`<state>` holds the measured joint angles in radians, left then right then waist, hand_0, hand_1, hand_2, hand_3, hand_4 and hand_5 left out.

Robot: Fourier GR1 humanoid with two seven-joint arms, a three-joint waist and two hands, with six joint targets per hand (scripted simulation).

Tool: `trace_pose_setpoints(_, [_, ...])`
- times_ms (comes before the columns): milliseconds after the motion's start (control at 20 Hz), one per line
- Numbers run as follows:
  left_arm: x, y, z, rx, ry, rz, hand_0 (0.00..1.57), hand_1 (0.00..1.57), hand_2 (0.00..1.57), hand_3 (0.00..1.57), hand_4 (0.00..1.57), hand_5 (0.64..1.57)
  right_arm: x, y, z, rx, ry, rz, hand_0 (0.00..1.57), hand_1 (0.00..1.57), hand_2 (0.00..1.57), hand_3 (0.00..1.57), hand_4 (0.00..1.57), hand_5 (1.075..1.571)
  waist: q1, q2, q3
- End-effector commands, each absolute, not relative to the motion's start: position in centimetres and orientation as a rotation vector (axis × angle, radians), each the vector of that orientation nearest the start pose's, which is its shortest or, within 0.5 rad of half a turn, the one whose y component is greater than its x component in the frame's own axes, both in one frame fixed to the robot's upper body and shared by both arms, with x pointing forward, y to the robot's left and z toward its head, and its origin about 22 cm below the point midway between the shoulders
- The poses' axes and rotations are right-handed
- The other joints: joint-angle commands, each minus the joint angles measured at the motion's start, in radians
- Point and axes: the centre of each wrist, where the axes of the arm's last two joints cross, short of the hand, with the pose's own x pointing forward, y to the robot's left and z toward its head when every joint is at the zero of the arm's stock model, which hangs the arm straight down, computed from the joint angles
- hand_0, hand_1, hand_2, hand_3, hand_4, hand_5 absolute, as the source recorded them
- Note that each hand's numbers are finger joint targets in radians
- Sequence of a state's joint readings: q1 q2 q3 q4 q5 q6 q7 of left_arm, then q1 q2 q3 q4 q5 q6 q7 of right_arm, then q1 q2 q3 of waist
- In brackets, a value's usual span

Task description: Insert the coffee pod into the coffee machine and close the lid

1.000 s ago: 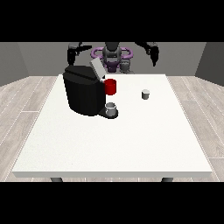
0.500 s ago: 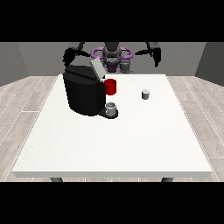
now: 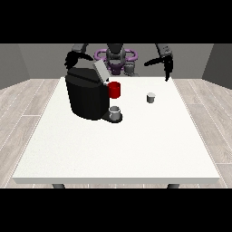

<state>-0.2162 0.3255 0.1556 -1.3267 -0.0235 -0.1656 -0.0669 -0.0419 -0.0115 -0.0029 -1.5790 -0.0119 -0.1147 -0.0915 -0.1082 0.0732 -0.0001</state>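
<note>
On the tabletop (image 3: 136, 149) sits a coffee machine (image 3: 87, 96) with raised lid (image 3: 100, 71); the coffee pod (image 3: 151, 97) stands apart. Both robot hands (image 3: 168, 69) (image 3: 70, 60) hover; finger state unclear.

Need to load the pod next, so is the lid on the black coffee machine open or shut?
Open: the grey lid stands tilted up above the black coffee machine.
</note>
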Motion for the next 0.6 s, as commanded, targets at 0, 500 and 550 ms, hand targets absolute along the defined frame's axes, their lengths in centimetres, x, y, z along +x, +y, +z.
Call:
trace_pose_setpoints(0, [30.5, 32.7, 2.5, 0.247, -1.509, -0.344, 0.0, 0.0, 0.0, 0.0, 0.0, 1.571, 25.2, -23.7, 0.7, -0.066, -1.707, -0.066, 0.0, 0.0, 0.0, 0.0, 0.28, 1.571, -0.012, 0.007, 0.0002])
trace_pose_setpoints(500, [33.7, 35.2, 1.5, 0.304, -1.434, -0.335, 0.0, 0.0, 0.0, 0.0, 0.0, 1.571, 27.0, -20.7, 1.8, -0.07, -1.709, -0.036, 0.0, 0.0, 0.0, 0.0, 0.39, 1.571, -0.026, 0.095, -0.0001])
trace_pose_setpoints(550, [34.0, 33.9, 1.7, 0.331, -1.454, -0.393, 0.0, 0.0, 0.0, 0.0, 0.0, 1.571, 28.6, -21.3, 2.6, -0.085, -1.716, -0.055, 0.0, 0.0, 0.0, 0.0, 0.37, 1.571, -0.008, 0.123, 0.0])
